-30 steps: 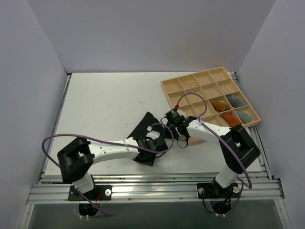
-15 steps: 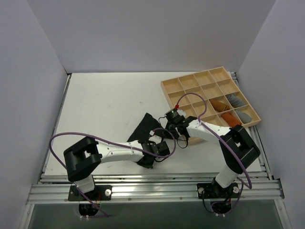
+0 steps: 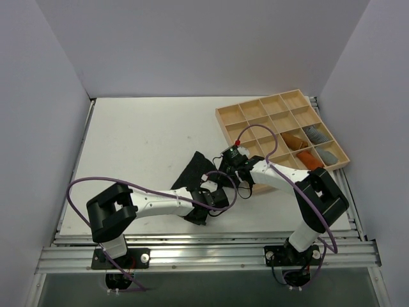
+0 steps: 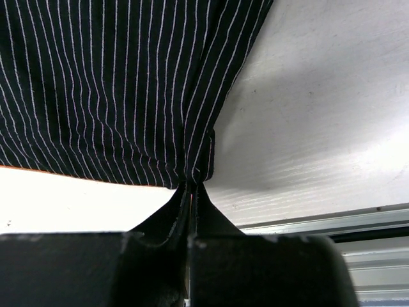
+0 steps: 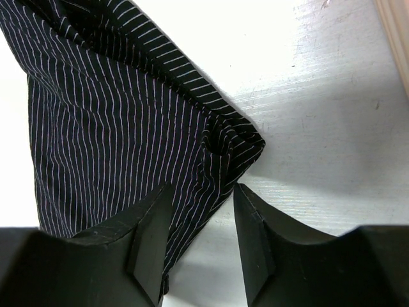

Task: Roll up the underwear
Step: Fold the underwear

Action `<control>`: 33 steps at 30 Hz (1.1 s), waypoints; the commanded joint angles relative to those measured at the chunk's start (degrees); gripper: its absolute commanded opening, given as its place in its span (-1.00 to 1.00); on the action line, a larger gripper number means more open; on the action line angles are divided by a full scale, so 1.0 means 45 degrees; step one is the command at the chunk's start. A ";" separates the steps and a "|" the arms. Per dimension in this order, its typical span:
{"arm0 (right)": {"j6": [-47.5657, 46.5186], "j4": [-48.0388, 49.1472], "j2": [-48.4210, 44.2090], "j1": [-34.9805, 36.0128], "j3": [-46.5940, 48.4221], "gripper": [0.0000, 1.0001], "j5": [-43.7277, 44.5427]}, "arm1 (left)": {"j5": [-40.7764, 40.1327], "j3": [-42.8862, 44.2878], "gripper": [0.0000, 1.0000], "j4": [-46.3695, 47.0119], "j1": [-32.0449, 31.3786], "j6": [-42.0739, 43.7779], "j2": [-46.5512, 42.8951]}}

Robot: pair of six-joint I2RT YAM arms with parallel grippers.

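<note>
While the left gripper [image 4: 192, 189] is pinching a gathered bit of hem on the underwear [image 4: 115, 89], its jaws closed tight on the cloth, the garment is lying mostly flat on the table [image 3: 134, 134], just ahead of the two arms and between them. To its right, the right gripper [image 5: 202, 189] is hanging with its jaws parted a moderate way, straddling a folded corner without gripping it. I am judging the roll barely begun. For it to go well, the right jaws should be closing on that corner first, so both sides are turning over together. Pulling from one side alone is likely to be skewing the roll and dragging the fabric across the table.
</note>
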 commanded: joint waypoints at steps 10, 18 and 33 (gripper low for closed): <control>0.0004 -0.0126 0.0698 0.0023 -0.0239 -0.24 0.0859 | -0.0280 0.1529 0.07 -0.1066 -0.0045 -0.0913 -0.0291; 0.0004 -0.0028 0.0816 0.0003 -0.0259 -0.28 0.0782 | -0.0319 0.1803 0.10 -0.1028 -0.0006 -0.0991 0.0313; 0.0043 0.0148 0.0894 -0.0016 -0.0591 -0.54 0.0664 | -0.0710 0.2038 -0.73 -0.1280 0.0013 -0.0913 0.2072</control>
